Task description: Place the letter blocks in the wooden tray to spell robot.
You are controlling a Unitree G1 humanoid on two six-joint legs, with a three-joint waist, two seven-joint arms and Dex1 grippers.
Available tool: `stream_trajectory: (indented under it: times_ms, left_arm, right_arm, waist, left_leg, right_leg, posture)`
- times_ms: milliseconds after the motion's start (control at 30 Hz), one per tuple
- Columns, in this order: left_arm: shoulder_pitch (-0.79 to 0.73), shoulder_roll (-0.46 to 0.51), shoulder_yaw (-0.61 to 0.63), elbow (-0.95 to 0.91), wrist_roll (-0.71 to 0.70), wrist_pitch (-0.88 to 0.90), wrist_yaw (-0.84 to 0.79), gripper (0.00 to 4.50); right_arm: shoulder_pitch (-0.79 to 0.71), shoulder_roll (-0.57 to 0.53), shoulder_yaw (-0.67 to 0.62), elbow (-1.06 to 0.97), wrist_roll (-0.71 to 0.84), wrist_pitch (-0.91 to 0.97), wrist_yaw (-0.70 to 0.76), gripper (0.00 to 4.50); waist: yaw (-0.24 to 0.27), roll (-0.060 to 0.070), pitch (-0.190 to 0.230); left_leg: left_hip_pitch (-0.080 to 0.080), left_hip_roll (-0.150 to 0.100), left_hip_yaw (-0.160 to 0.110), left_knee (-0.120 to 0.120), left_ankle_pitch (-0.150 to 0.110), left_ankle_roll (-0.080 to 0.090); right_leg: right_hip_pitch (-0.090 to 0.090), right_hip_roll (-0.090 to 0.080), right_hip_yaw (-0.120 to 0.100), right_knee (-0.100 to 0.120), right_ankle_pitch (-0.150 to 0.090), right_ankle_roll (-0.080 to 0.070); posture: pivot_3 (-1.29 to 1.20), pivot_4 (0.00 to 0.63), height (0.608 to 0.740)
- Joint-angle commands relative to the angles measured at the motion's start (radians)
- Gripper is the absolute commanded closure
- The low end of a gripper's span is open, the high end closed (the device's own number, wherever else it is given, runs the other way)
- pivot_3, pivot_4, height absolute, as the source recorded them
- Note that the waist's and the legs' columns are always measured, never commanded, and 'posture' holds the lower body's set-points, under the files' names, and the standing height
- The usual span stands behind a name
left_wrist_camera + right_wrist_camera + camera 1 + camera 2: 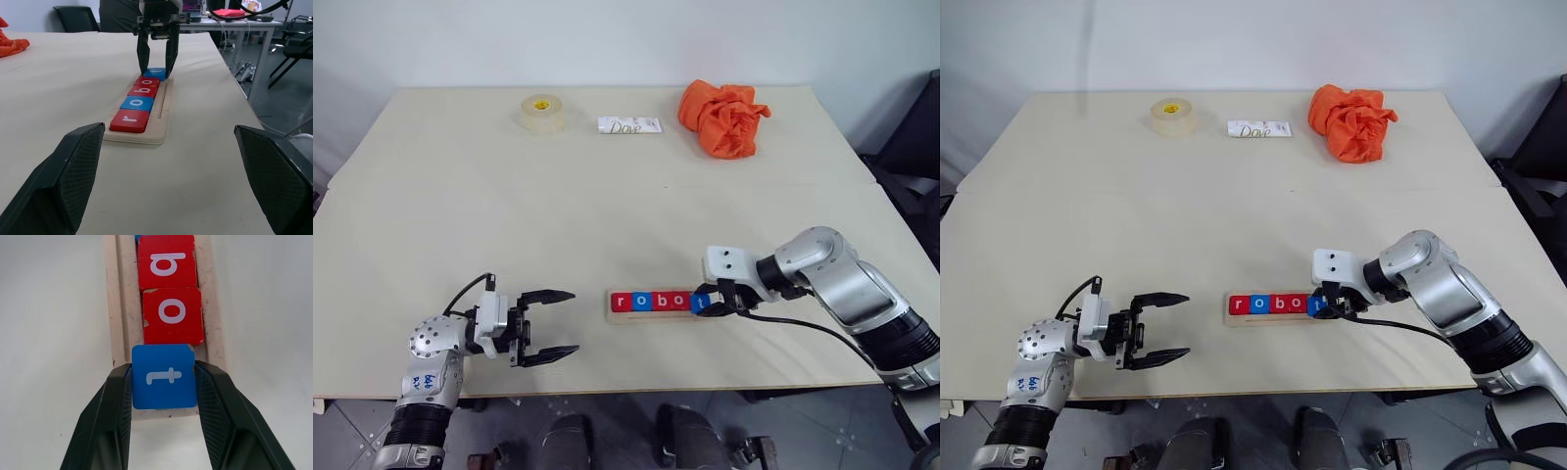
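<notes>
Pale tabletop [607, 215] carried the tray [651, 315] near its front edge, four blocks [651, 302] seated reading r-o-b-o. Right gripper [164, 377] clamped the blue t block [164, 377] at the tray's end; left gripper [548, 325] gaped wide beside it.

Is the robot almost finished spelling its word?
Nearly. The r, o, b and o blocks already lie in the wooden tray. The right gripper is shut on the blue t block at the tray's end. Left: let go of it. The left gripper waits open nearby.
</notes>
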Motion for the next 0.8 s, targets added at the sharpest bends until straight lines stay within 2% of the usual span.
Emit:
stream_trajectory:
  times_ms: [33, 800]
  left_arm:
    - [0.010, 0.000, 0.009, -0.033, -0.016, -0.006, 0.007, 0.00]
    - [-0.005, -0.003, 0.007, -0.014, -0.011, -0.012, 0.010, 0.00]
  right_arm:
    - [-0.025, 0.017, -0.003, -0.022, -0.008, -0.001, -0.004, 3.05]
    - [-0.032, 0.047, -0.020, -0.011, -0.004, 0.007, -0.002, 3.05]
  waist:
    - [-0.001, 0.000, 0.000]
    - [0.000, 0.000, 0.000]
  left_leg:
    - [0.000, 0.000, 0.000, 0.000, 0.000, 0.000]
    - [0.000, 0.000, 0.000, 0.000, 0.000, 0.000]
  right_leg:
    - [0.000, 0.000, 0.000, 0.000, 0.000, 0.000]
    - [0.000, 0.000, 0.000, 0.000, 0.000, 0.000]
  posture:
    - [0.00, 0.150, 0.740]
    - [0.00, 0.150, 0.740]
